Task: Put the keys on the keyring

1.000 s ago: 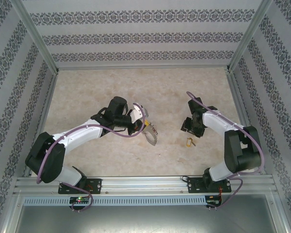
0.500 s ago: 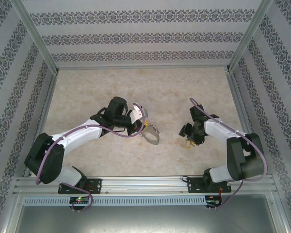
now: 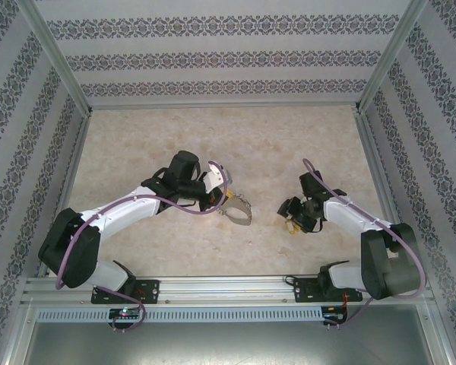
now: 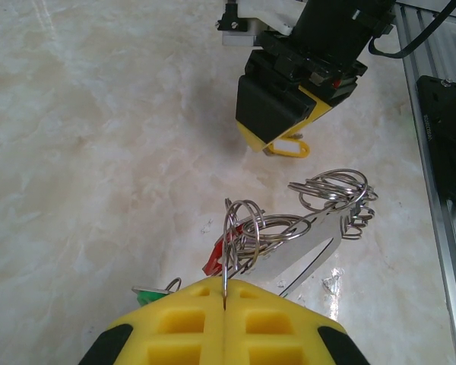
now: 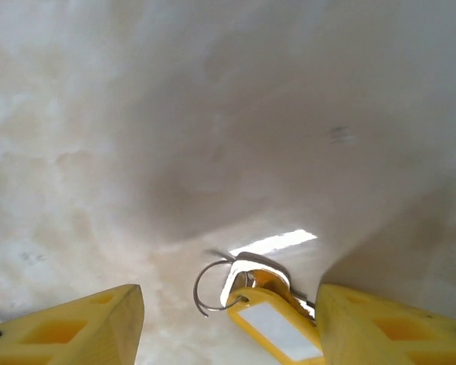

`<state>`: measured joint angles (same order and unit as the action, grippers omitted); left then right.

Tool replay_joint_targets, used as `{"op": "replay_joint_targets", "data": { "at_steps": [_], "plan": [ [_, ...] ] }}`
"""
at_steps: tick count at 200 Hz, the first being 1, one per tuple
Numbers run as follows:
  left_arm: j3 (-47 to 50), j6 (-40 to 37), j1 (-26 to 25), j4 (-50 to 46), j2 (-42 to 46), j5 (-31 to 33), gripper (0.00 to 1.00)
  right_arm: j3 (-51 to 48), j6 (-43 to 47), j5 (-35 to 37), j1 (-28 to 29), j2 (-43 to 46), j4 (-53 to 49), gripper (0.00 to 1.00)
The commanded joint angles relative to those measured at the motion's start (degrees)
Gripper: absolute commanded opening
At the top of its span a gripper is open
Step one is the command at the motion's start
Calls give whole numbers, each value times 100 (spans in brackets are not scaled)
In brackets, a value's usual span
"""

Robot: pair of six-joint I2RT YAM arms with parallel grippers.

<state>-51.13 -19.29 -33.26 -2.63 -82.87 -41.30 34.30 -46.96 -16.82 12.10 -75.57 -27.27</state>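
Right wrist: yellow-tagged key lies between spread fingers.

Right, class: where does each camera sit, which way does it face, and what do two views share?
Top: above and behind the robot, looking down at the table; left arm and right arm both show.
Left wrist: on the left arm, facing across the table past the left jaws, shut on the keyring.
Right wrist: on the right arm, facing down between the open right jaws at the yellow-tagged key.
Shared: both wrist views show that key.
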Motion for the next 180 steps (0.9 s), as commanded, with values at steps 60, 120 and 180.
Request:
{"op": "replay_joint_targets", "data": {
  "at_steps": [60, 120, 180],
  "plan": [
    [-226, -189, 45, -112, 227, -14, 0, 1160, 1046, 1474, 865, -226, -1403, 58],
    [-130, -172, 45, -105, 332, 47, 0, 2202, 1893, 2359, 1509, -1501, -2229, 49],
    [-86, -162, 47, -77, 324, 61, 0, 2459, 2032, 2266, 1699, -2035, -2334, 40]
  ]
}}
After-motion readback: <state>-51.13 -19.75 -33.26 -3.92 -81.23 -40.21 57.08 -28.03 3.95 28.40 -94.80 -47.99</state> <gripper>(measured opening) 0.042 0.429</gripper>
